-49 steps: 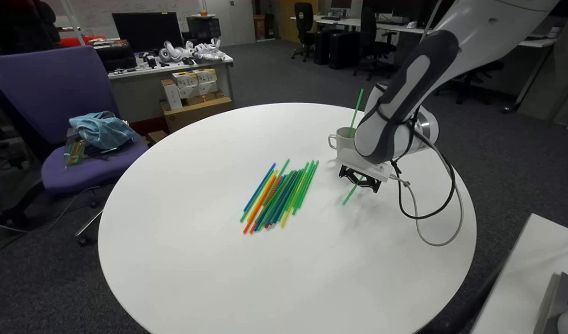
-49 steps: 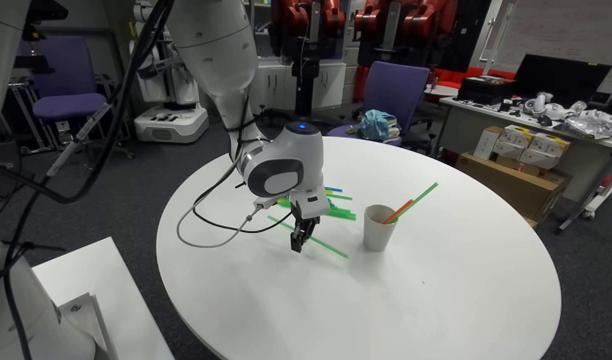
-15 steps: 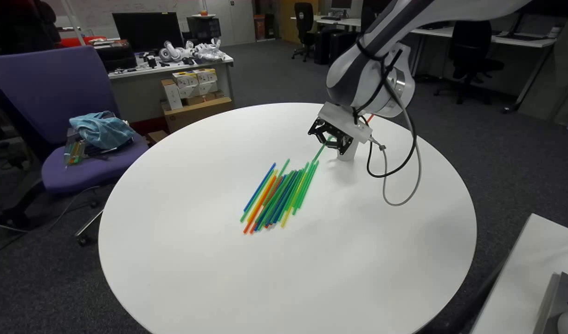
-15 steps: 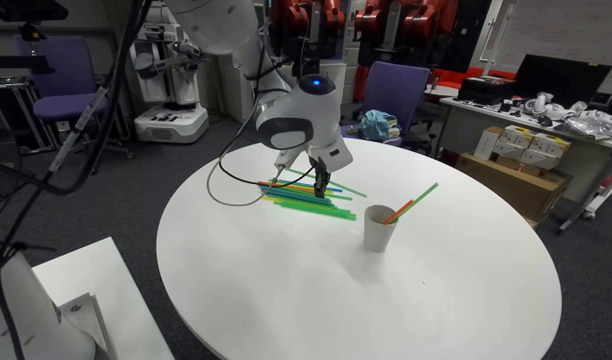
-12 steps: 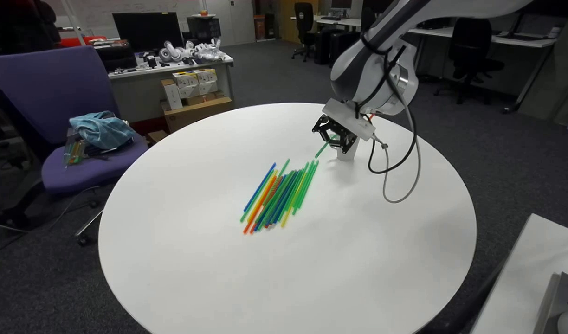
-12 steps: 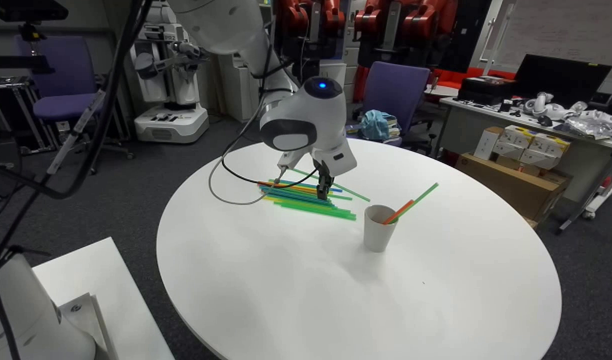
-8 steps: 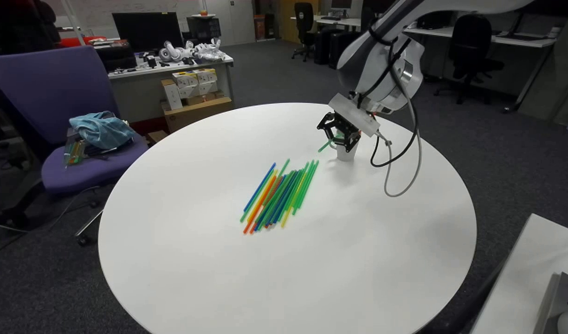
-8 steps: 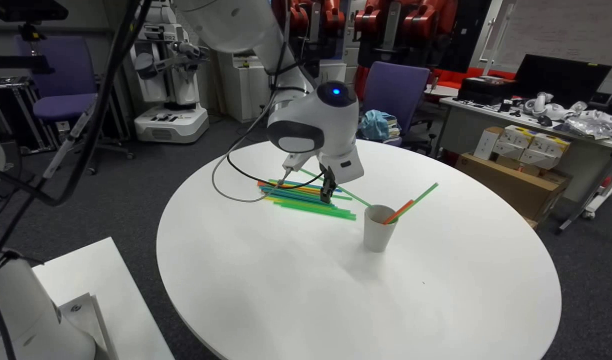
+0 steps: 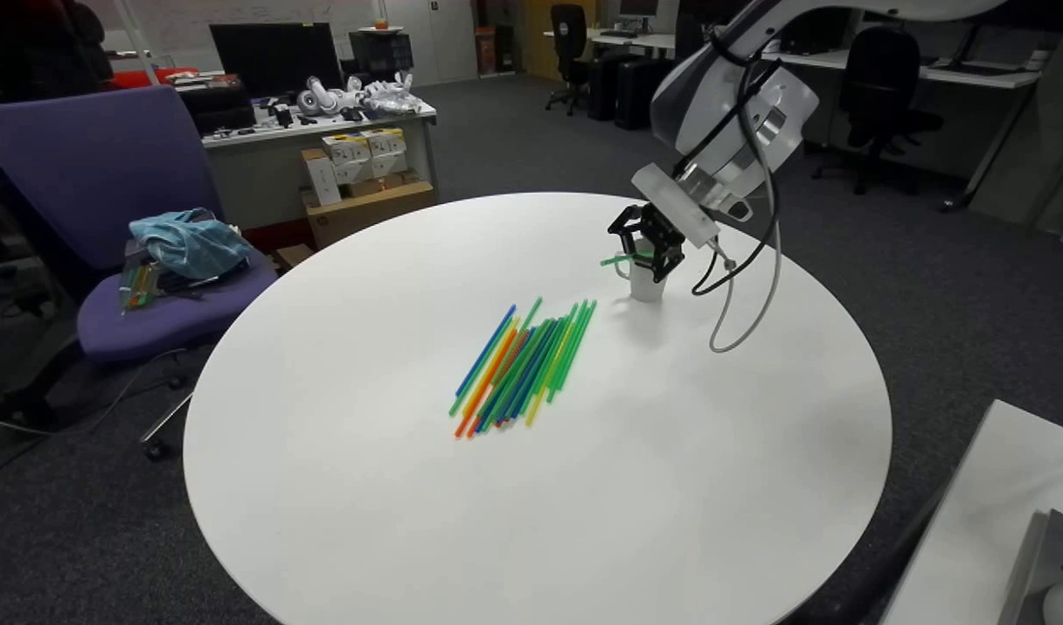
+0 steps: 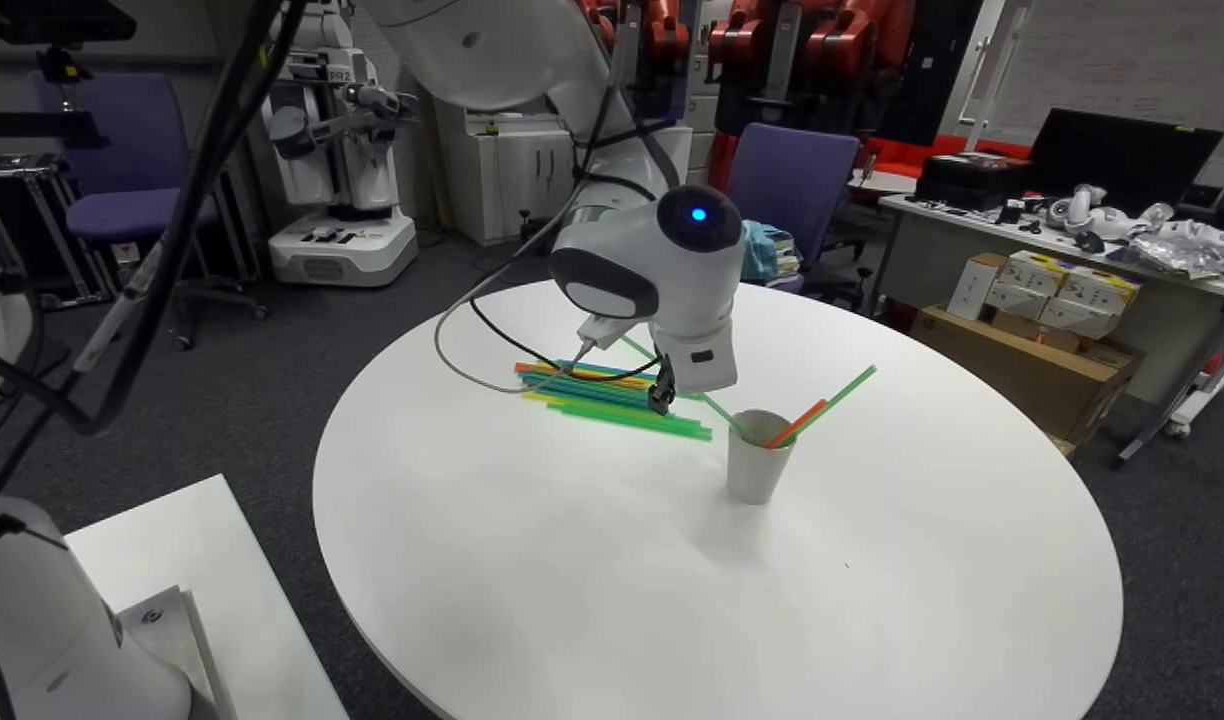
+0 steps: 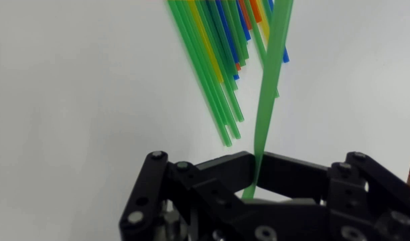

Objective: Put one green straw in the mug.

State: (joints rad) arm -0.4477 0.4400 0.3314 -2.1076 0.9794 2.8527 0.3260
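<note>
The end effector (image 11: 258,169) grips 1 green straw (image 11: 269,87), slanting down to the mouth of the mug (image 9: 647,286), set toward the bench's (image 9: 340,503) far edge in an exterior view.

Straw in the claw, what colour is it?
The straw is green, clearest in the wrist view.

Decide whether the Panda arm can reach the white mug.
Probably yes: its gripper holds a green straw by the white mug, whose orange straw and other green straw lean aside, leaving room.
</note>
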